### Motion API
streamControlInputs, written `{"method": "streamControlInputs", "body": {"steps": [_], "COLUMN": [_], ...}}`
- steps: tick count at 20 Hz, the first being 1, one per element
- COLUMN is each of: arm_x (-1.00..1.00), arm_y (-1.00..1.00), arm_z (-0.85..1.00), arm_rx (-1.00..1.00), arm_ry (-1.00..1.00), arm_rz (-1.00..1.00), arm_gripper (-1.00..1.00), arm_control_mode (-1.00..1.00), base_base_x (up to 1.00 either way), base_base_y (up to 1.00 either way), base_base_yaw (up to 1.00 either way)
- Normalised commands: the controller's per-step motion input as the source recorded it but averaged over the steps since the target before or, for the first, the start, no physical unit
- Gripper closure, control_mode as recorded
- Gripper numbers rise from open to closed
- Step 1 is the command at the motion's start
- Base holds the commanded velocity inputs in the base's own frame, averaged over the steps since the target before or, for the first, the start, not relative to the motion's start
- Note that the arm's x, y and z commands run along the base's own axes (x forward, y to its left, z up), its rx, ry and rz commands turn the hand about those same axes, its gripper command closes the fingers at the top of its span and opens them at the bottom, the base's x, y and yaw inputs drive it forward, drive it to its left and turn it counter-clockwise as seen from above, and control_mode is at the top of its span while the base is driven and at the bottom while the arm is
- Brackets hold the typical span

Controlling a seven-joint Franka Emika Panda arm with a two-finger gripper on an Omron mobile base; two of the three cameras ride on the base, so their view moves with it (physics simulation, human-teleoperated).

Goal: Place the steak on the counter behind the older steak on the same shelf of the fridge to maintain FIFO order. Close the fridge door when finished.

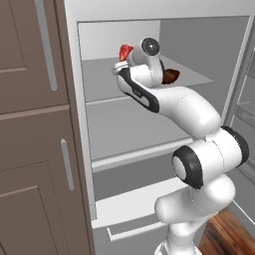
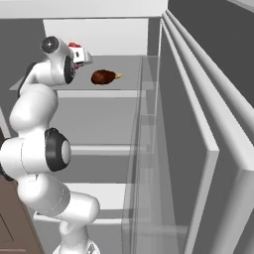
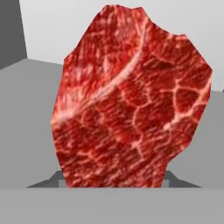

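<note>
My gripper (image 1: 122,59) is shut on the steak (image 1: 125,51), a bright red chunk with pale streaks. It is held just above the left part of the top shelf (image 1: 102,82) inside the open fridge (image 1: 149,15). From the right base, the steak (image 2: 74,45) peeks out past the hand (image 2: 79,55). Close up, the steak (image 3: 131,100) stands upright between the dark fingertips (image 3: 57,180), with the grey shelf (image 3: 26,96) behind it. A dark brown piece of meat (image 2: 104,77) lies on the same shelf (image 2: 129,67), to the right of my hand. The fridge door (image 2: 213,149) stands open at the right. The counter is out of view.
Brown panelled cabinets (image 1: 30,124) stand close on the left of the fridge. Below the top shelf are a second grey shelf (image 1: 129,127) and a pale drawer (image 1: 129,206). The door's clear bins (image 2: 149,149) jut in from the right. Wood floor (image 1: 231,231) lies at the lower right.
</note>
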Motion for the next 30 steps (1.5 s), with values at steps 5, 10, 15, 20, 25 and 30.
{"method": "streamControlInputs", "body": {"steps": [5,10,15,20,25,30], "arm_x": [0.05,0.0,0.0,-0.07,-0.6,-1.0], "arm_y": [0.0,0.0,0.0,0.0,0.0,0.0], "arm_z": [-0.27,-0.18,0.0,0.06,0.38,0.41], "arm_rx": [0.0,0.0,0.0,0.0,0.0,0.02], "arm_ry": [0.0,0.0,0.0,-0.01,-0.15,-0.18], "arm_rz": [0.0,0.0,-0.01,-0.01,0.0,-0.03], "arm_gripper": [-1.0,-1.0,-1.0,-1.0,-1.0,-1.0], "arm_control_mode": [-1.0,-1.0,-1.0,-1.0,-1.0,-1.0], "base_base_x": [0.0,0.0,0.0,0.0,0.0,0.0], "base_base_y": [0.0,0.0,0.0,0.0,0.0,0.0], "base_base_yaw": [0.0,0.0,0.0,0.0,0.0,0.0]}}
